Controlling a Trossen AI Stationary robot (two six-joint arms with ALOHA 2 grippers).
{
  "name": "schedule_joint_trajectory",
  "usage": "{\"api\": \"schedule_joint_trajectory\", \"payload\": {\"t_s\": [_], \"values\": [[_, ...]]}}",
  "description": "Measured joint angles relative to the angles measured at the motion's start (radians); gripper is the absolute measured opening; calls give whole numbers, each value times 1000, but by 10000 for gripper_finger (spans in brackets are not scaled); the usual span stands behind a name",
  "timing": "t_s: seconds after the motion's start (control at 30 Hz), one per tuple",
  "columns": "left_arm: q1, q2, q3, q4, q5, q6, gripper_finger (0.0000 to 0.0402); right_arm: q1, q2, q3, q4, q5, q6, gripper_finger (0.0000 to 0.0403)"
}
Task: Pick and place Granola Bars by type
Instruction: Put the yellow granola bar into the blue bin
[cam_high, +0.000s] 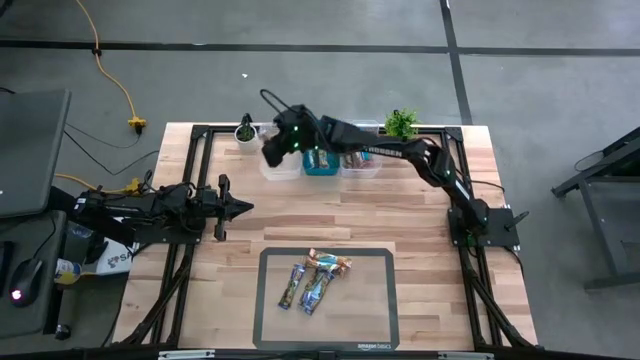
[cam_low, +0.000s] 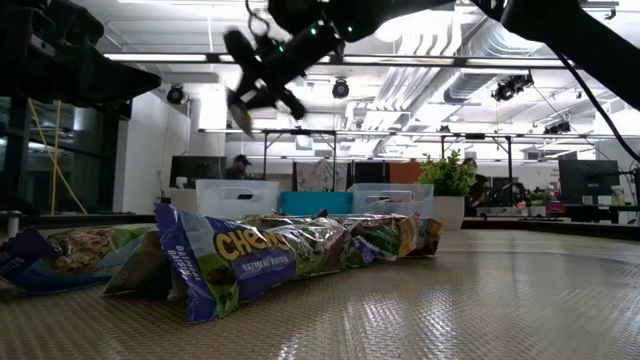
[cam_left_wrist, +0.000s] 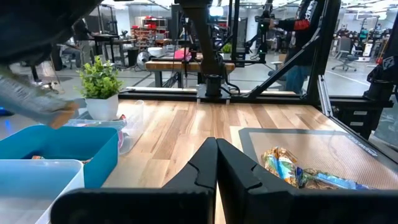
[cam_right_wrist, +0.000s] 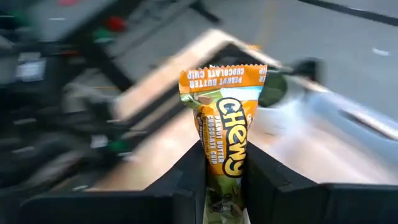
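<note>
- An orange-wrapped granola bar (cam_right_wrist: 225, 130) is standing upright, pinched between the right hand's (cam_right_wrist: 224, 177) fingers
- The right hand is hovering over the white bin (cam_high: 279, 166) at the table's (cam_high: 420, 215) far edge, beside the blue bin (cam_high: 322, 164)
- Remaining bars (cam_high: 313, 279) are lying on the dark mat (cam_high: 375, 320)
- The left hand (cam_high: 238, 207) is waiting at the table's left, fingers pressed together

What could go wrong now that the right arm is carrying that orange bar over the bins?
The right gripper pinches only the lower end of the orange Chewy bar, so the slick wrapper might slip out mid-swing. It hangs over the clear bin beside the blue bin, so a drop could land in the wrong one.
</note>
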Motion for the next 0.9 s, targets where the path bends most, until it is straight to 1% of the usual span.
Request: {"api": "schedule_joint_trajectory", "payload": {"t_s": [0.2,0.33,0.43,0.57,0.7,0.9], "values": [[0,0,0,0,0,0,1,-70,0,0,-198,106,85,65],[0,0,0,0,0,0,1,-107,0,0,-331,146,144,59],[0,0,0,0,0,0,1,-129,0,0,-407,170,159,59],[0,0,0,0,0,0,1,-151,0,0,-483,207,160,61],[0,0,0,0,0,0,1,-166,0,0,-549,245,214,56],[0,0,0,0,0,0,1,-174,0,0,-563,291,275,55]]}}
